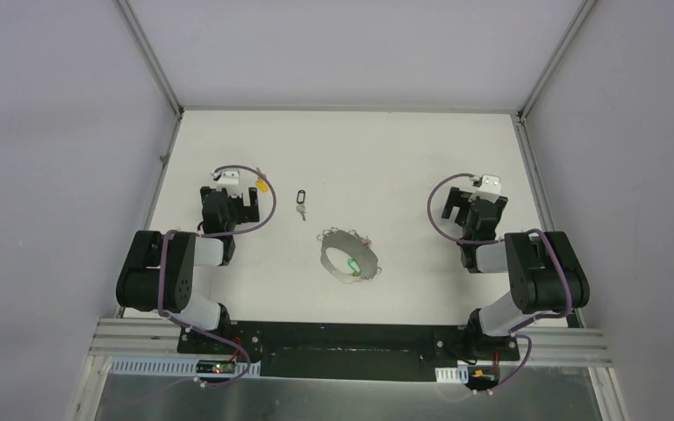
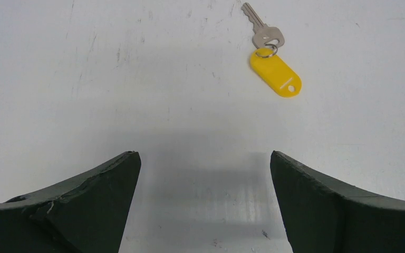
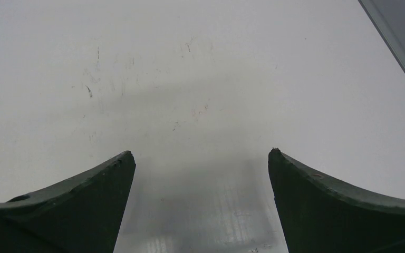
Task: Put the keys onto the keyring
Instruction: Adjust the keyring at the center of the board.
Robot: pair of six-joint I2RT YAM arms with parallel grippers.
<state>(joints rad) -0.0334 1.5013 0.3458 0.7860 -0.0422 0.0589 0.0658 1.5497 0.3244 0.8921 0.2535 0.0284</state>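
The keyring [image 1: 350, 254], a broad grey band bent into a loop with small rings along its edge, sits at mid-table with a green-tagged key [image 1: 352, 264] inside it. A black-tagged key [image 1: 301, 203] lies up and to the left of the loop. Close to my left wrist lies a yellow-tagged key [image 1: 263, 185]; in the left wrist view this yellow-tagged key [image 2: 272, 59] is ahead and to the right of the fingers. My left gripper [image 2: 205, 158] is open over bare table, holding nothing. My right gripper [image 3: 200, 155] is open too, over bare table at the right, far from the keys.
Metal frame rails run along the table's left edge [image 1: 163, 158] and right edge [image 1: 534, 167]; the right rail [image 3: 395, 42] shows at the corner of the right wrist view. Grey walls enclose the back and sides. Purple cables [image 1: 268, 197] loop off both wrists.
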